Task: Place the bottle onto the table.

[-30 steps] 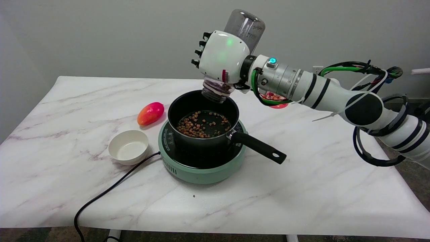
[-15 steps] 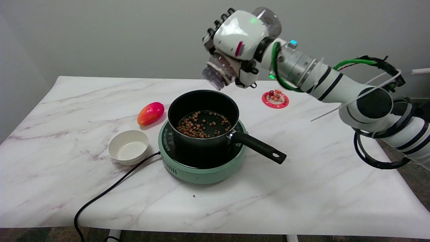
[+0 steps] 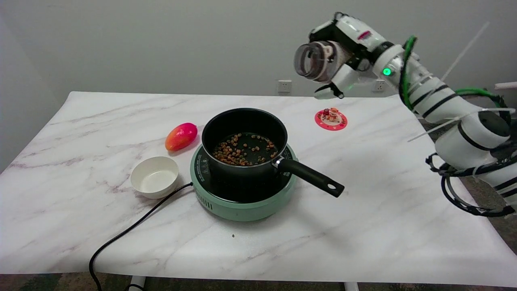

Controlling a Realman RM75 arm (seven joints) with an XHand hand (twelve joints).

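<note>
At the upper right of the frame, the robot hand (image 3: pixel 347 44) grips the clear bottle (image 3: pixel 313 61) around its body, tilted sideways, high above the counter (image 3: pixel 383 169). Judged empty, light, rigid and slippery; retain mid-body grip.

Black pot (image 3: pixel 244 139) holding pellets on green cooker (image 3: pixel 242 202); white bowl (image 3: pixel 154 177), mango (image 3: pixel 181 136) left.

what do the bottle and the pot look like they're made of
Bottle: clear, probably plastic; the wall shows through it. Pot: looks like metal with a matte black coating, a shiny collar at its black, likely plastic, handle.
</note>
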